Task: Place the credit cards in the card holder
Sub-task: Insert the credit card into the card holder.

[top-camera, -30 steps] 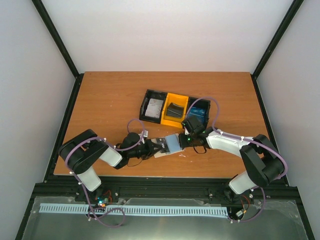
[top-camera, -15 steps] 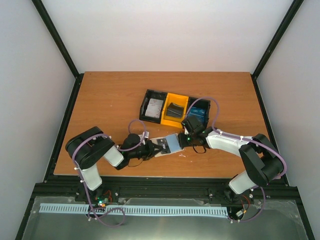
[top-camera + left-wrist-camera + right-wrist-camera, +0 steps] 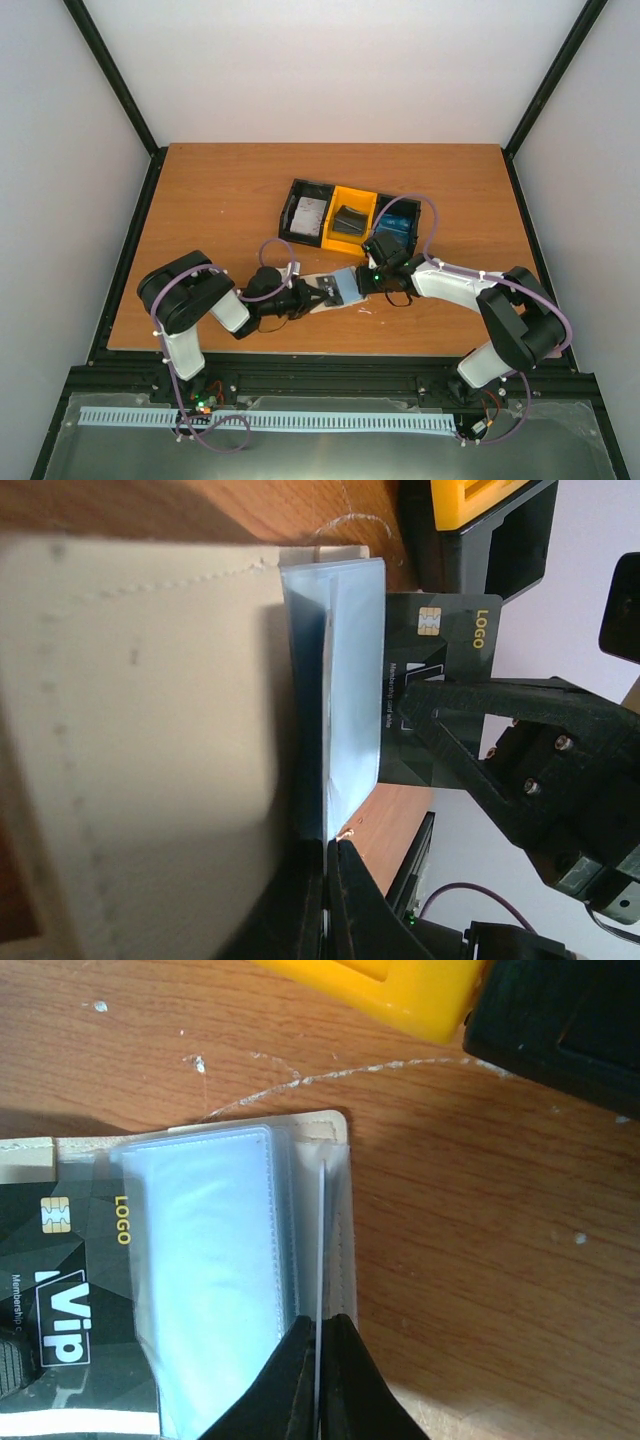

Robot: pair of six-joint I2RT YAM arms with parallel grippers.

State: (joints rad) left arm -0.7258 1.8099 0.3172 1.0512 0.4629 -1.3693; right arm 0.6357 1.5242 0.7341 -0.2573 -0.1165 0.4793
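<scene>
The cream card holder [image 3: 345, 287] lies open near the table's front, its pale blue clear sleeves [image 3: 345, 680] fanned out. My left gripper [image 3: 310, 296] is shut on a sleeve edge from the left, and its jaws show closed in the left wrist view [image 3: 330, 852]. My right gripper [image 3: 361, 281] is shut on a thin clear sleeve from the right [image 3: 320, 1345]. A dark credit card with a chip and "LOGO" [image 3: 440, 645] lies among the sleeves and also shows in the right wrist view [image 3: 70, 1280]. Whether it is inside a pocket I cannot tell.
The black-and-yellow three-compartment tray [image 3: 288, 215] stands just behind the holder. It holds a grey-white card [image 3: 310, 214], a dark one [image 3: 349, 220] and a blue one [image 3: 398, 226]. Its yellow wall [image 3: 400, 990] is close above my right gripper. The table's front edge is near.
The left arm's elbow has swung to the right and the left gripper has edged in on the holder. The holder and the right gripper have hardly moved.
</scene>
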